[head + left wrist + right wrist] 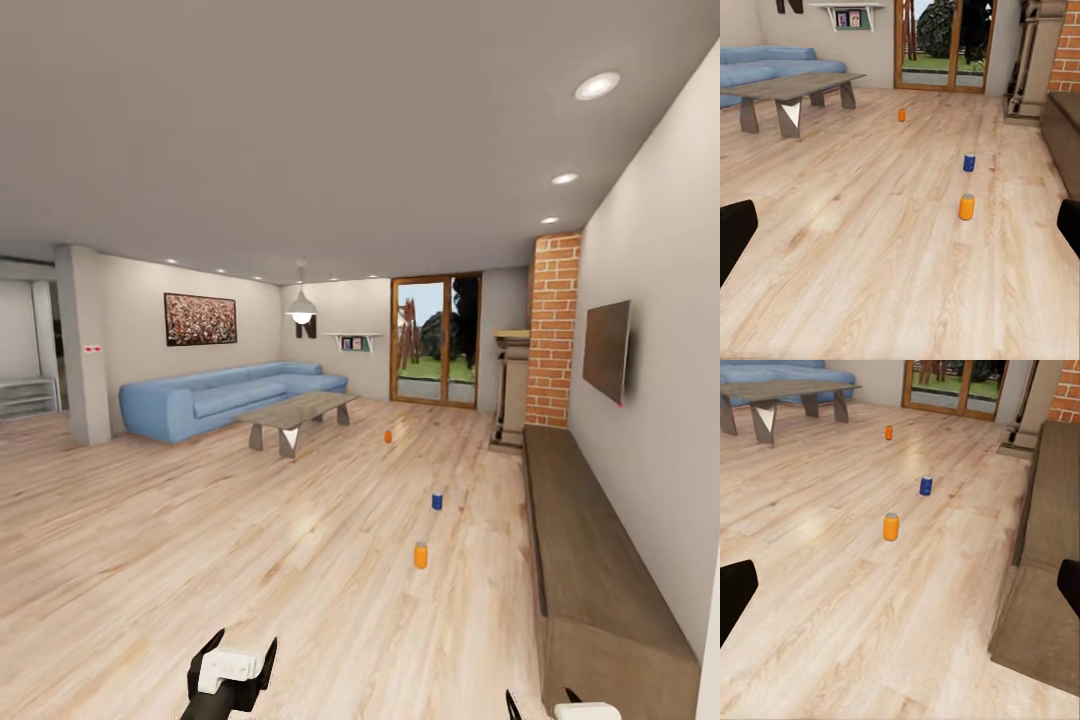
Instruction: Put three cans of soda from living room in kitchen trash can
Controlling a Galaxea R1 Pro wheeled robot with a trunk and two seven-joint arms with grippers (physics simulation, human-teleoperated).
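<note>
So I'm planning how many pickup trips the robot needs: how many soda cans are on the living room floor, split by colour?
Orange cans: 2, the near orange can and the far orange can by the coffee table.
Blue cans: 1, the blue can between them.
Total: 3, all upright on the wooden floor.

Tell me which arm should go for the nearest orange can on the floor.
Right, probably. In the head view the nearest orange can stands right of centre, closer to the right claw than the left claw. Both claws look open and empty, and the can is still well ahead.
</note>
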